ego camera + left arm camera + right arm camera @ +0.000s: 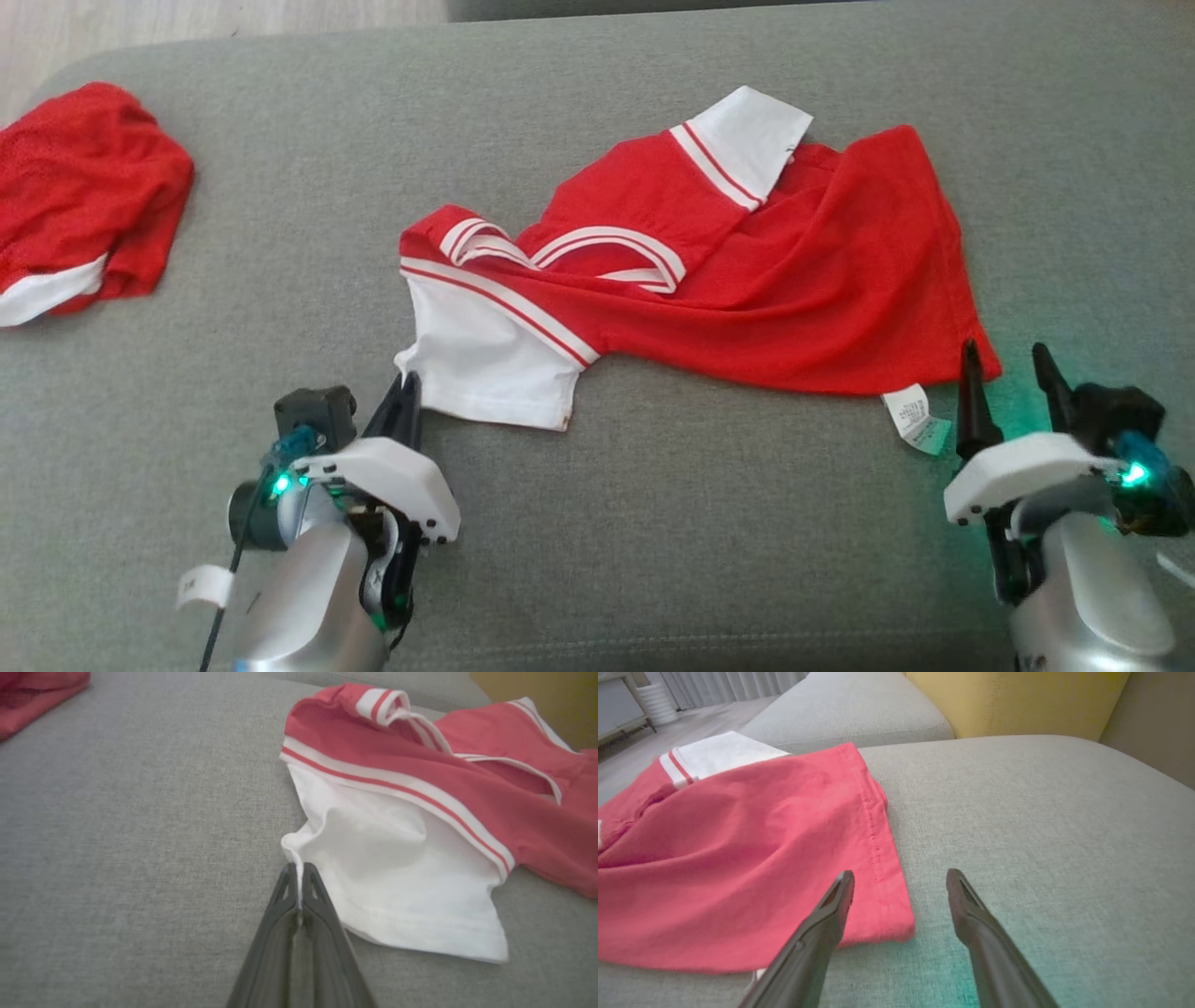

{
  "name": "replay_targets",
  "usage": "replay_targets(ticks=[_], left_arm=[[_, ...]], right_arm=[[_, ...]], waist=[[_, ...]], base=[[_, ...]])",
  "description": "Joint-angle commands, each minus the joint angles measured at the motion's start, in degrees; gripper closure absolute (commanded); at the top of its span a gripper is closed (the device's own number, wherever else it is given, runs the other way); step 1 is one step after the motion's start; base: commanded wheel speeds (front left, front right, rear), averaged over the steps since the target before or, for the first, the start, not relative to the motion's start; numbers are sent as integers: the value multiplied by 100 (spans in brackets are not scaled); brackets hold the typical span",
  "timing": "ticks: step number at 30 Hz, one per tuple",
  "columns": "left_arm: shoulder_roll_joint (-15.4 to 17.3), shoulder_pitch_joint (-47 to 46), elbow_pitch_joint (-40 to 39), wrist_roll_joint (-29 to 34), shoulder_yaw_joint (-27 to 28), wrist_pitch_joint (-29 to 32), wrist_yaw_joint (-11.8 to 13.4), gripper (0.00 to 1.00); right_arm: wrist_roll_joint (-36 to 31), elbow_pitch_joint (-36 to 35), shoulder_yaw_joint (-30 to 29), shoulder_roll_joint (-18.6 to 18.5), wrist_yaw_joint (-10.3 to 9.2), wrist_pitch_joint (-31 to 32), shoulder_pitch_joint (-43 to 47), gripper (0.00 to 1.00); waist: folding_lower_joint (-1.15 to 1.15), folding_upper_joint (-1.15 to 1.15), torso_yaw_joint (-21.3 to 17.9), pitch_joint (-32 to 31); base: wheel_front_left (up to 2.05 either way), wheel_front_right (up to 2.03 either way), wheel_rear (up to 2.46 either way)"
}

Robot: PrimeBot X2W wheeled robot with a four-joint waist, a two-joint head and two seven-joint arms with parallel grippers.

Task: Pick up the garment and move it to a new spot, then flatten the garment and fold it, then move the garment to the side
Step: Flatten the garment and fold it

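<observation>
The red-and-white jersey shirt [794, 280] stretches from the left pincer [407, 385], clenched on its sleeve corner, to the released right pincer [1006, 353].

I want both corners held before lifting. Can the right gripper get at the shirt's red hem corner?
Probably yes: the right gripper stands open right beside the red hem corner, and nothing lies between them.

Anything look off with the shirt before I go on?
The red shirt lies twisted and bunched, not flat, its care label poking out at the hem. A second red garment sits crumpled at far left.
</observation>
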Motion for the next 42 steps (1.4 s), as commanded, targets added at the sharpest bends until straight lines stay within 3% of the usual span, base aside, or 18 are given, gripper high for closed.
replay_targets(ticks=[1,8,10,11,12,14,15,23,29,35,42], left_arm=[[68,-113,-209,-59,138,-88,20,100],[66,9,-519,-132,68,-165,53,100],[66,44,-600,-142,62,-178,72,100],[68,60,-635,-147,60,-181,80,100],[74,75,-669,-153,60,-185,85,100],[86,103,-742,-166,61,-194,89,100],[91,114,-776,-170,56,-197,85,100],[114,155,-1123,-211,30,-258,11,100],[118,204,-1709,-290,65,-312,-73,100],[241,281,-2762,-250,144,-329,-14,100],[643,222,-4517,-111,307,-102,103,100]], right_arm=[[-90,-9,91,-23,42,57,-134,0],[-205,717,49,-23,42,335,-429,2],[-165,837,110,-23,42,324,-485,24],[-148,891,149,-23,42,323,-510,43],[-140,940,186,-23,42,329,-532,55],[-91,1025,263,-23,42,341,-578,73],[-72,1053,297,-23,42,336,-601,98],[190,962,508,-23,42,89,-777,100],[719,484,749,-23,42,-82,-797,100],[891,-573,855,-23,42,-117,-632,100],[884,-2538,818,-105,42,288,-239,100]], waist=[[0,0,32,11],[0,0,158,38],[0,0,171,37],[0,0,174,35],[0,0,174,32],[0,0,172,24],[0,0,170,19],[0,0,136,-95],[0,0,98,-318],[0,0,70,-637],[0,0,29,-1056]], base=[[0,0,0],[0,0,0],[0,0,0],[0,0,0],[0,0,0],[0,0,0],[0,0,0],[0,0,0],[0,0,0],[0,0,0],[0,0,0]])
